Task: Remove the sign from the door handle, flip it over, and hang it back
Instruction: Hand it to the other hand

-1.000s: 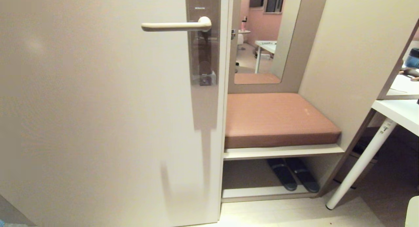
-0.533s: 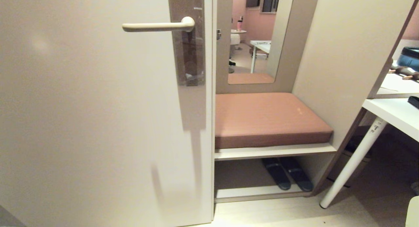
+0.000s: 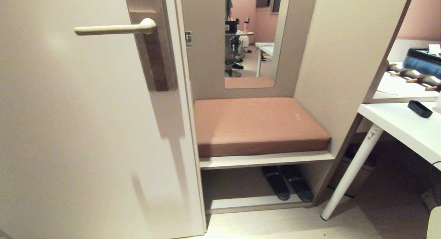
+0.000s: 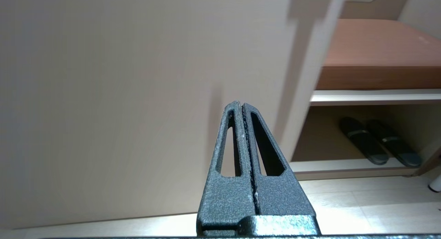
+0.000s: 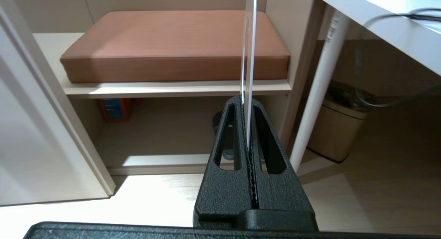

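Note:
The door handle (image 3: 113, 28), a cream lever on a brown backplate (image 3: 155, 49), sticks out bare at the upper left of the head view, with nothing hanging on it. Neither arm shows in that view. The sign (image 5: 249, 42) appears edge-on as a thin white card rising from my right gripper (image 5: 245, 100), which is shut on its lower end and points at the bench. Neither face of the sign can be read. My left gripper (image 4: 242, 104) is shut with nothing in it, low in front of the cream door (image 4: 120, 77).
Right of the door is a bench with a brown cushion (image 3: 255, 125) and dark slippers (image 3: 286, 187) on the shelf under it. A white desk (image 3: 406, 125) on a slanted leg (image 3: 351, 166) stands at the right, with a bin (image 5: 339, 128) beneath.
The whole head view has slid left, so the camera has swung to the right. The handle now sits farther left and more of the desk shows.

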Controlling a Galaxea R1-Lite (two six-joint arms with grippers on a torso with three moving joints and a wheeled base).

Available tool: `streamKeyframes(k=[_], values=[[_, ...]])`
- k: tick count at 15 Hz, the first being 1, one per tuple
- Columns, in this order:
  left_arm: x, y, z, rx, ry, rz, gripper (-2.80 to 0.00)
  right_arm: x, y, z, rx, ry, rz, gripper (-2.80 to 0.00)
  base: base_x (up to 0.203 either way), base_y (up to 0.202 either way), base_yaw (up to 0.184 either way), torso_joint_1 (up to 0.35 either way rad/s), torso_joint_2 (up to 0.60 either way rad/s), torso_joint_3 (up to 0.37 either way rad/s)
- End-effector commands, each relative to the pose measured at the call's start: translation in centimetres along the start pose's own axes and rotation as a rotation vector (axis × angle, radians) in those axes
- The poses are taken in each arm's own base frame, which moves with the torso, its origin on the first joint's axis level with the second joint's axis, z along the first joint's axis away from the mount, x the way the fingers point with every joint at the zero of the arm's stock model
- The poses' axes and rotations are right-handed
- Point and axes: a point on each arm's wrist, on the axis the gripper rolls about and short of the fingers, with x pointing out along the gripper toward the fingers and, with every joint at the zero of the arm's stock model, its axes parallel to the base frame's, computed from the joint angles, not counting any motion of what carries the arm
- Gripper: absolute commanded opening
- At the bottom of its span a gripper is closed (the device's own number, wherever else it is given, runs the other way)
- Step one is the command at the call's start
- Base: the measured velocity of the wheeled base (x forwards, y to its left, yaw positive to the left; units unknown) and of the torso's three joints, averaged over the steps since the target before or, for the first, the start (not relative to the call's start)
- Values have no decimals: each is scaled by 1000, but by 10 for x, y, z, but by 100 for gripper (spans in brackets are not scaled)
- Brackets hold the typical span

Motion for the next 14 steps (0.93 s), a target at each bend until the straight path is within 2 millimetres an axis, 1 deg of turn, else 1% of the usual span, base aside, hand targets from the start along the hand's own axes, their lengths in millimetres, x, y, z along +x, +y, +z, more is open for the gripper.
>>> streamKeyframes(k=[1, 10, 14], values=[[0, 0, 0, -1, 0, 0, -280, 0, 0, 0, 0, 1, 0, -280, 0, -70, 0, 7, 2, 6], [0, 0, 0, 2, -1, -1, -280, 0, 0, 0, 0, 1, 0, -280, 0, 0, 0, 0, 0, 0], [0, 0, 0, -1, 0, 0, -280, 0, 0, 0, -30, 3, 5, -280, 0, 0, 0, 0, 0, 0]])
